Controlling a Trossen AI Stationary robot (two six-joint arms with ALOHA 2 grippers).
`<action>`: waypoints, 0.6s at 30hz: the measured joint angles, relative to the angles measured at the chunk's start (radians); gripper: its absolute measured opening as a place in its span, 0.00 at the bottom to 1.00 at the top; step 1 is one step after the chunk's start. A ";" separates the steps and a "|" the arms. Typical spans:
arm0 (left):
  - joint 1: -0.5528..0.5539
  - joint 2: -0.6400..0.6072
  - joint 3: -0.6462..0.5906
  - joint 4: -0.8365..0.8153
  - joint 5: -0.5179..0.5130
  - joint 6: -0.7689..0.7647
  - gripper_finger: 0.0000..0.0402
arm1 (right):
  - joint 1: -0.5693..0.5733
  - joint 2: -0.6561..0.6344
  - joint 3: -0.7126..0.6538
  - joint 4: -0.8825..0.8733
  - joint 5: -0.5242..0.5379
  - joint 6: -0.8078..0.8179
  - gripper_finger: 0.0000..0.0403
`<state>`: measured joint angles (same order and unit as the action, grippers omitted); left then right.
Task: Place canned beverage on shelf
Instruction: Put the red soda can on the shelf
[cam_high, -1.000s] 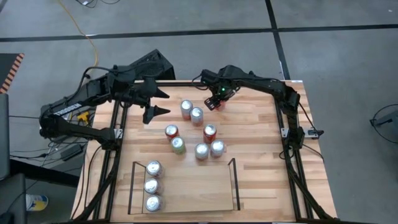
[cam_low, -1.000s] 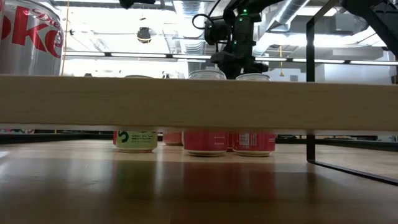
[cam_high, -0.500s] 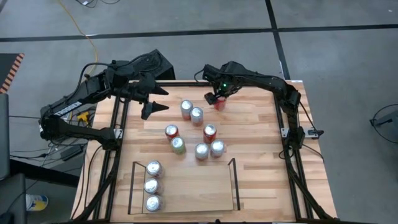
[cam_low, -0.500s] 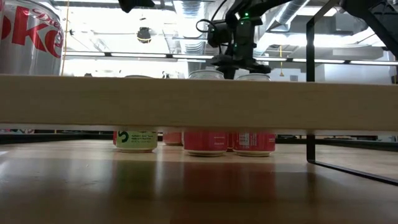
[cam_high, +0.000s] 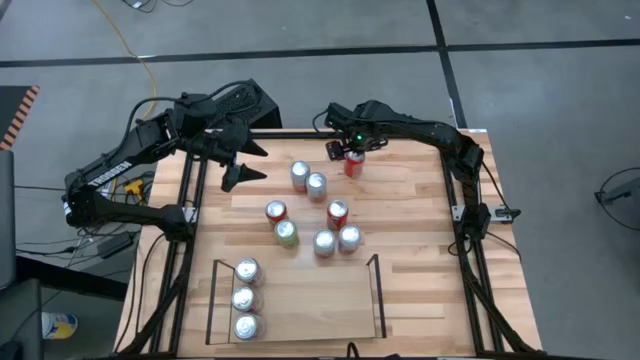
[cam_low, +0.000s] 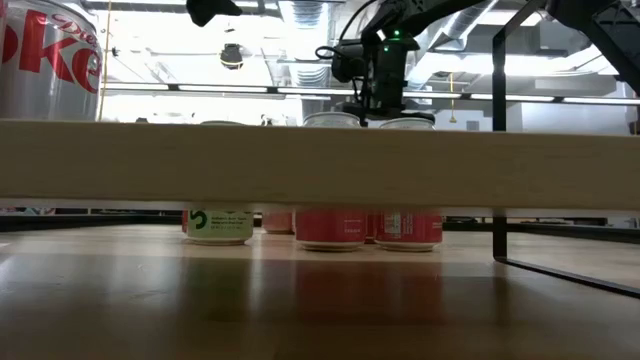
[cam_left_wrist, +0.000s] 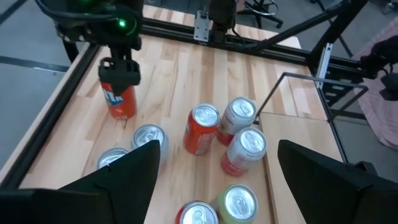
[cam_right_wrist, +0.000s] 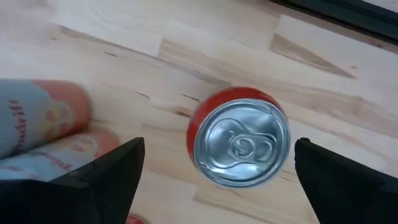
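My right gripper (cam_high: 348, 152) sits top centre of the high view, straight over the red can (cam_high: 353, 165). Jaws spread wide, nothing held. In my right wrist view the can's silver lid (cam_right_wrist: 241, 144) shows end-on, about midway between my two fingers (cam_right_wrist: 102, 180), so the can stands upright with its long axis pointing up at the claw. That's the relation that counts: the can is directly below me, not off to a side. My read is a straight drop would put the fingers either side of the body. The left wrist view shows the same thing from across: my claw just above the can top (cam_left_wrist: 118, 99), whether touching I can't tell.

My left gripper (cam_high: 243, 160) hangs upper left of the high view, also wide and empty, well apart from this can. The right arm is clearly the nearer one.

The shelf (cam_high: 375, 290) is at bottom centre, with three cans (cam_high: 245, 298) lined along its left rail and the rest of its floor free. From the red can it lies toward the frame bottom, past the loose cluster of cans (cam_high: 325, 240) mid-table, so I judge the carry has to clear those.
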<state>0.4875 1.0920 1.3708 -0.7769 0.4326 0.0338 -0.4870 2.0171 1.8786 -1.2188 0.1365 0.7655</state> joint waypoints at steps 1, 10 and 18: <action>0.001 0.000 0.000 0.000 0.004 0.000 0.77 | 0.001 0.000 0.000 -0.001 0.008 0.010 0.97; 0.001 0.000 0.000 -0.030 0.042 0.031 0.77 | -0.016 0.000 0.000 0.000 0.049 0.053 0.97; 0.001 0.000 0.000 -0.046 0.083 0.040 0.77 | -0.007 0.000 -0.028 0.036 0.063 0.094 0.97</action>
<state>0.4881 1.0924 1.3708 -0.8232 0.5158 0.0733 -0.4937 2.0171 1.8503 -1.1830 0.1995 0.8597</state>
